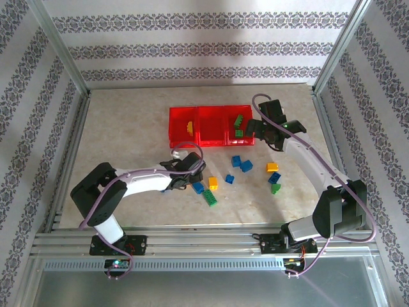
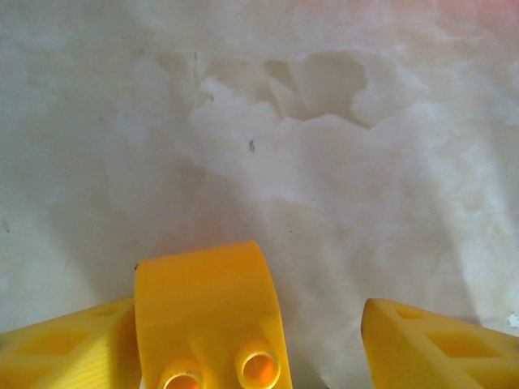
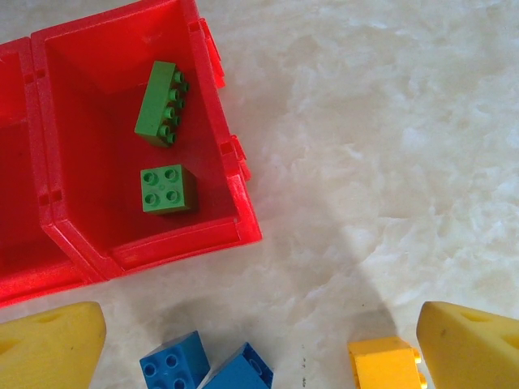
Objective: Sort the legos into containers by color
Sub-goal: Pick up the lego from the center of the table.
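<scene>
left claw [image 2: 247,324]: jaws apart | yellow brick [image 2: 203,300] touches one finger [image 2: 65,352], clear of the other | pale marbled tabletop [image 2: 284,146] beneath

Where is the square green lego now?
Right wrist view, upper left: the square green lego lies in the right-hand red container, near the long green lego.

A pale, marbled desk [image 1: 128,134] forms the floor of an enclosed work cell, seen from above. Wallpaper in white stripes and grey floral bands covers the back wall [image 1: 204,38] and the side walls [image 1: 25,128] to left and right. Slanting aluminium posts [image 1: 59,48] rise at the two rear corners. Grooved aluminium rails [image 1: 204,240] run along the desk's near edge, with a slotted strip [image 1: 204,263] just below them and a plain grey metal sheet [image 1: 204,288] nearest the camera. Up close, the desk's surface shows cloudy cream-and-grey mottling under soft shadows.
</scene>
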